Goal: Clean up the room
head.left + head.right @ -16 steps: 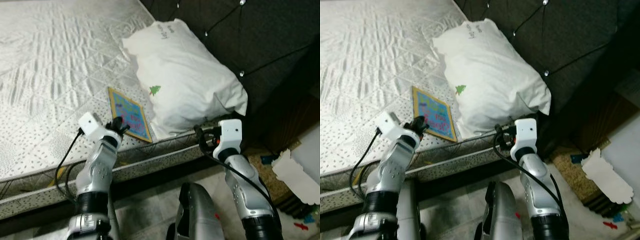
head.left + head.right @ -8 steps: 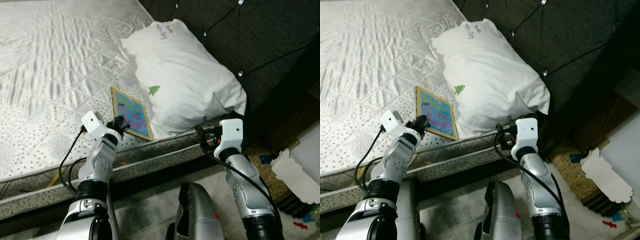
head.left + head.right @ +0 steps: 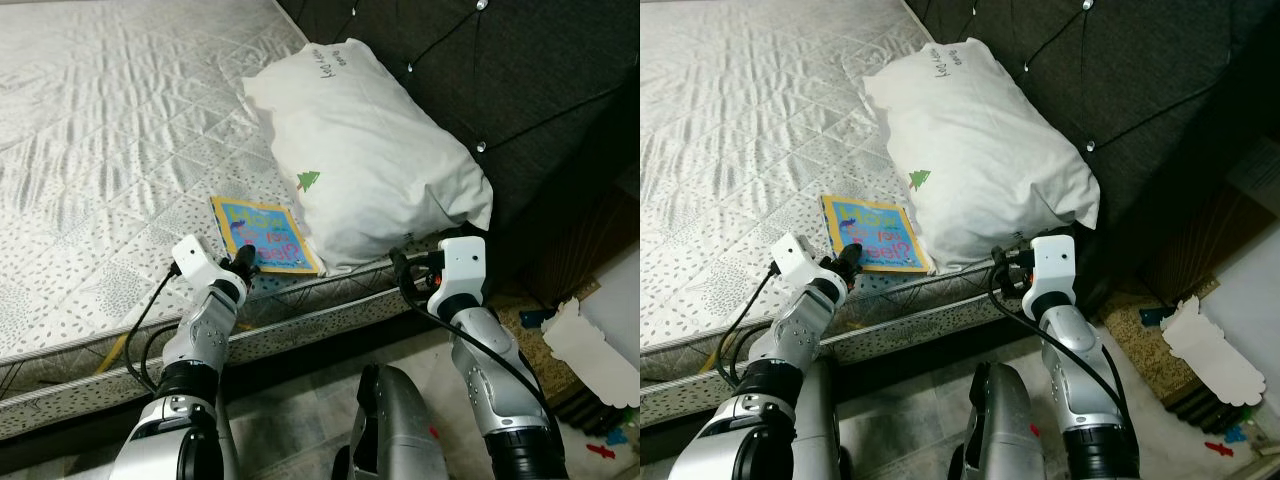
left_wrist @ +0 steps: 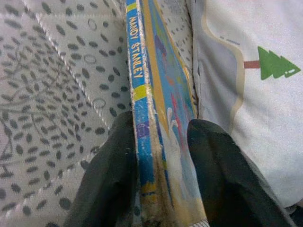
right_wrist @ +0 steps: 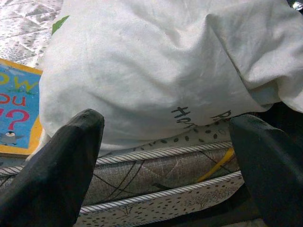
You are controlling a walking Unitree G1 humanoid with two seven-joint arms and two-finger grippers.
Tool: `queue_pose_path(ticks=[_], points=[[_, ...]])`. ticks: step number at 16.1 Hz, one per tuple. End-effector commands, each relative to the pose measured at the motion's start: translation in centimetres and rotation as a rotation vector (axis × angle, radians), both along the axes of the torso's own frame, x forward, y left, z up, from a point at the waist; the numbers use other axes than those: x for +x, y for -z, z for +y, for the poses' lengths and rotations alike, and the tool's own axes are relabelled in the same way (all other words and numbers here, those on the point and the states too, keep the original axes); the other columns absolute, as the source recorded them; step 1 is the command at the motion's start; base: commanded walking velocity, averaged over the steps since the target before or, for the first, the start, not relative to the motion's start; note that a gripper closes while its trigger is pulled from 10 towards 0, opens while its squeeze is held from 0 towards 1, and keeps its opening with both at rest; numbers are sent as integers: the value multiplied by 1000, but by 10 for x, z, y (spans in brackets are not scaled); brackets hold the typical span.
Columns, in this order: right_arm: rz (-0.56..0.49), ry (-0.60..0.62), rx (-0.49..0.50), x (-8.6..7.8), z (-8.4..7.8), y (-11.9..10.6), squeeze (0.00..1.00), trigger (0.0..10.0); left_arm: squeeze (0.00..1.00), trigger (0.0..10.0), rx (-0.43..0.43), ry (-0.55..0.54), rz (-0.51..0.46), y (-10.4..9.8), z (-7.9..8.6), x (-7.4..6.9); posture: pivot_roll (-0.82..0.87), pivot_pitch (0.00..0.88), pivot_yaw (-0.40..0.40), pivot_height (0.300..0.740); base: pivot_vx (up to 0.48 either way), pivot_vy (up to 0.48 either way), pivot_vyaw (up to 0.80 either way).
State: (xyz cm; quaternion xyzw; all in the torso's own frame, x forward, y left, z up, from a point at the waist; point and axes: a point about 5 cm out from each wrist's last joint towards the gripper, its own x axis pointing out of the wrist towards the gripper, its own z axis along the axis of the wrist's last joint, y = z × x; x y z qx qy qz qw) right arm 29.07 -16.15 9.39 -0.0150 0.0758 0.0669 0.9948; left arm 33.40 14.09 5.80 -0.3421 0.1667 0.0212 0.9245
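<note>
Pinching the blue picture book [image 3: 262, 234] at its near corner, the left gripper [image 3: 246, 264] holds it tilted on the mattress [image 3: 110, 130], just beside the white pillow [image 3: 372, 150]. In front of the pillow, the right gripper [image 5: 165, 161] hovers spread wide.

Pillow [image 3: 370, 160] hides the book [image 3: 262, 235] edge

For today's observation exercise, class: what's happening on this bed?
The left pincer is shut on the edge of a thin blue picture book with a yellow border, tilted on the white quilted mattress beside a white pillow with a small green tree. The right pincer waits open near the pillow's corner.
</note>
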Motion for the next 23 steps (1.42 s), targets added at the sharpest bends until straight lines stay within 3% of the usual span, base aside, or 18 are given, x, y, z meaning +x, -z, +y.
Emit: queue_pose_path(ticks=[1,6,12,17,21,23], points=[[-6,6,3,2,-3,-2,0,10000,1000,10000,11,8,-28,-7,0,6,-13,17,-104,541,0,0,0],[-1,1,4,5,-2,0,0,10000,1000,10000,75,-37,-36,-11,23,11,-6,4,-103,541,0,0,0],[8,-5,6,6,-1,1,0,10000,1000,10000,139,43,26,2,6,6,-4,0,-106,541,0,0,0],[11,-7,9,8,0,2,0,10000,1000,10000,169,48,15,-2,4,6,3,0,-99,541,0,0,0],[-16,-4,26,15,3,0,0,10000,1000,10000,383,-26,-102,-21,17,-5,30,0,-80,541,0,0,0],[-27,1,47,21,6,-2,0,10000,1000,10000,471,-46,-116,-27,24,-14,44,0,-71,541,0,0,0]])
